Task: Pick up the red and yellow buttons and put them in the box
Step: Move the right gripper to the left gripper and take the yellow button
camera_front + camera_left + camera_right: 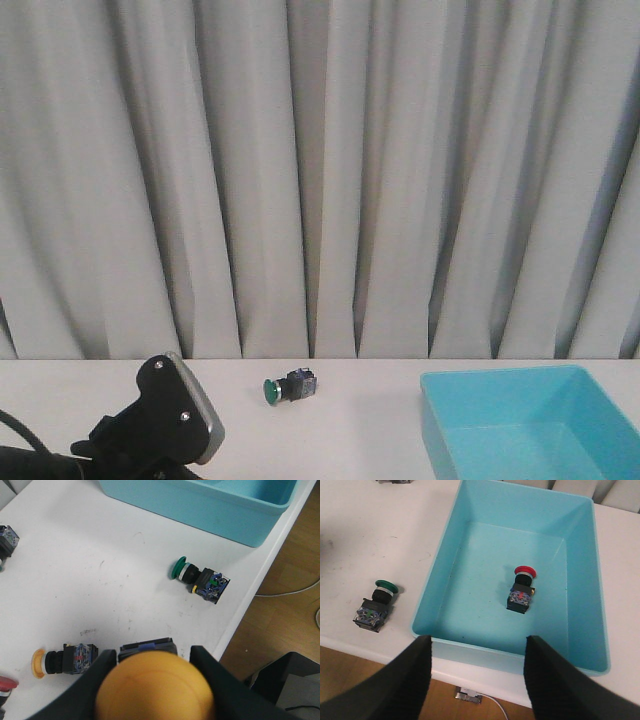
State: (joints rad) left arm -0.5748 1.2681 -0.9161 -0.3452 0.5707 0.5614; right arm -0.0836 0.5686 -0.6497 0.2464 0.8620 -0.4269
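My left gripper (150,652) is shut on a yellow button (155,690). Its domed yellow cap fills the space between the fingers and its dark body points at the table. A second yellow-capped button (62,660) lies on the table beside it. A red cap (5,684) shows at the frame's edge. The turquoise box (440,565) holds one red button (522,592) lying on its floor. My right gripper (477,680) is open and empty, hovering over the box's near wall. The box also shows in the front view (530,420).
A green-capped button (375,605) lies on the table next to the box, near the table edge; it also shows in the left wrist view (200,577). Another green button (290,387) lies mid-table. My left arm's wrist (175,415) is low at the front left.
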